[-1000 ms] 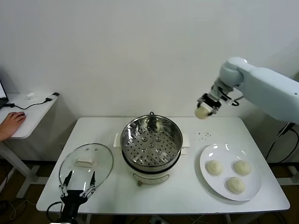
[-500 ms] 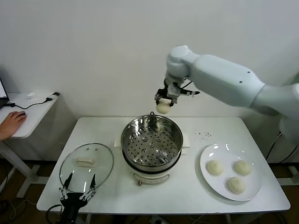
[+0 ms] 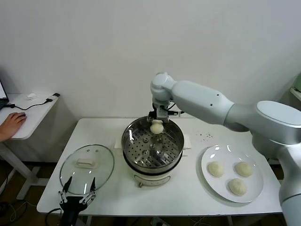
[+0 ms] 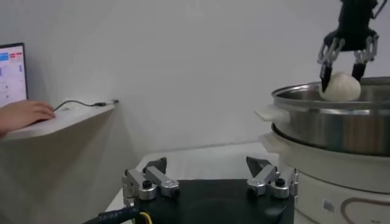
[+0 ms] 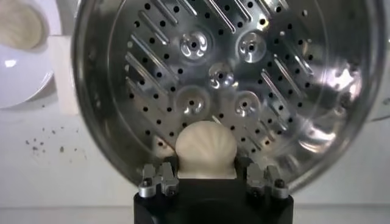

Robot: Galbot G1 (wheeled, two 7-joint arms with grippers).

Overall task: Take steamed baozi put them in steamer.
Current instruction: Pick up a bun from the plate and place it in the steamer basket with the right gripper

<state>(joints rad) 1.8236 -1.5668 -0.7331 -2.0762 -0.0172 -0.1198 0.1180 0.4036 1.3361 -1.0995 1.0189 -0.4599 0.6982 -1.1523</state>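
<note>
The steamer (image 3: 153,164) stands mid-table, its perforated tray (image 5: 244,73) bare. My right gripper (image 3: 156,125) hangs over the steamer's far rim, shut on one cream-white baozi (image 3: 156,126). In the right wrist view that baozi (image 5: 206,148) sits between the jaws above the tray's near edge. The left wrist view shows the same baozi (image 4: 340,86) just above the steel rim (image 4: 332,100). Three more baozi (image 3: 216,168) (image 3: 244,168) (image 3: 237,186) lie on the white plate (image 3: 209,179) at the right. My left gripper (image 3: 77,189) waits open at the table's front left edge.
A round glass lid (image 3: 87,165) with a white handle lies left of the steamer. A side desk (image 3: 28,113) at far left holds a cable and a person's hand (image 3: 10,125). Dark crumbs (image 3: 203,137) dot the table behind the plate.
My right arm has swung left from above the table's far right and come down, carrying the baozi to just over the steamer's far rim. The left arm has stayed put.
</note>
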